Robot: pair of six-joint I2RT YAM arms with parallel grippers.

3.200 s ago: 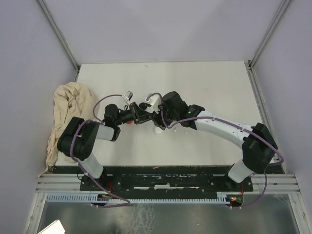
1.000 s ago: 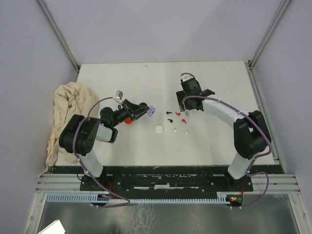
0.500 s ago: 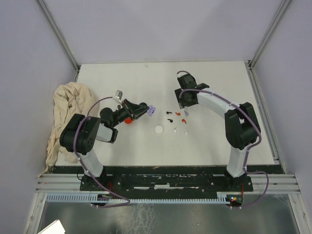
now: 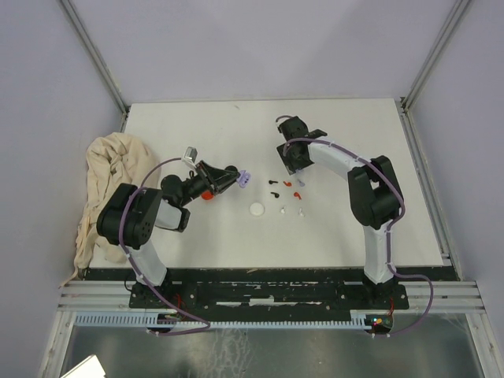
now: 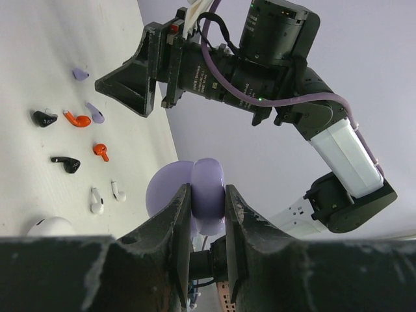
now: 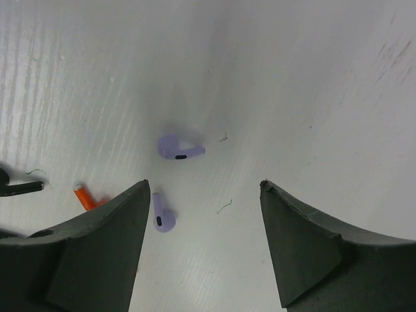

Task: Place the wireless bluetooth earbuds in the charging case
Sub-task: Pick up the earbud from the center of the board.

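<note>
My left gripper (image 4: 241, 180) is shut on a lilac round charging case (image 5: 207, 198) and holds it above the table, edge-on between the fingers. Small stemmed earbuds lie in a cluster to its right: two lilac (image 6: 179, 147) (image 6: 162, 216), two red (image 5: 79, 119) (image 5: 101, 151), two black (image 5: 43, 117) (image 5: 67, 164), two white (image 5: 96, 201) (image 5: 117, 190). My right gripper (image 6: 203, 185) is open and empty, pointing down over the lilac pair; in the top view it (image 4: 296, 167) hangs at the cluster's far edge.
A white round case (image 4: 257, 209) lies on the table near the earbuds. A red round case (image 4: 206, 194) sits partly under my left arm. A beige cloth (image 4: 110, 185) is heaped at the table's left edge.
My right gripper has left the lilac case at the centre and swung back and right over the earbuds. In the last second it shifted slightly farther left. The left gripper keeps hold of the case.
</note>
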